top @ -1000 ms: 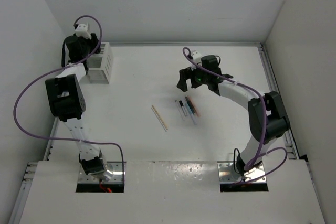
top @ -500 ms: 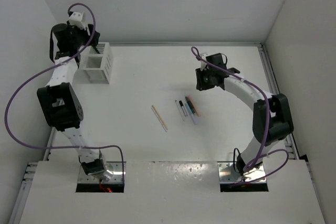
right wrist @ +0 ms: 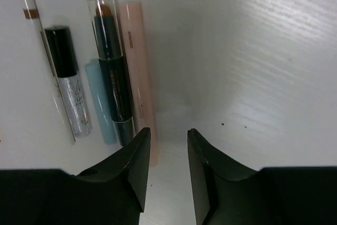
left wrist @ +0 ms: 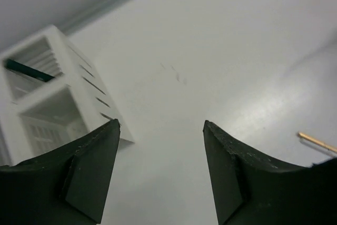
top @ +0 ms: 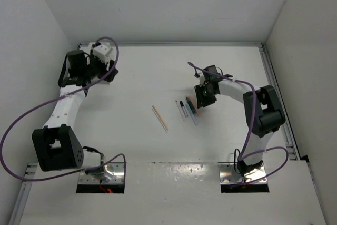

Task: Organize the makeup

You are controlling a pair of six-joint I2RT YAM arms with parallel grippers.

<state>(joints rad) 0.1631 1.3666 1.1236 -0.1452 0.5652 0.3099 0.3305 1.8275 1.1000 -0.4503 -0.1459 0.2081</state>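
The makeup lies mid-table. A long tan wooden stick (top: 160,118) (left wrist: 316,142) rests alone, left of a cluster (top: 187,110). The right wrist view shows that cluster: a thin clear stick (right wrist: 39,51), a black-capped clear tube (right wrist: 68,77), a pale blue stick (right wrist: 100,104), a dark stick (right wrist: 111,72) and a peach stick (right wrist: 136,61). My right gripper (right wrist: 169,130) (top: 199,101) hangs low just right of the peach stick, jaws narrowly apart over bare table. My left gripper (left wrist: 161,125) (top: 107,67) is wide open and empty at the back left.
A white slatted two-compartment box (left wrist: 47,93) stands just left of the left gripper, with a dark green item (left wrist: 26,69) in its far compartment. Walls close in the table at the back and on both sides.
The left arm swung forward from behind the box to beside it. The right gripper came down to the makeup cluster, and its jaws narrowed from wide open.
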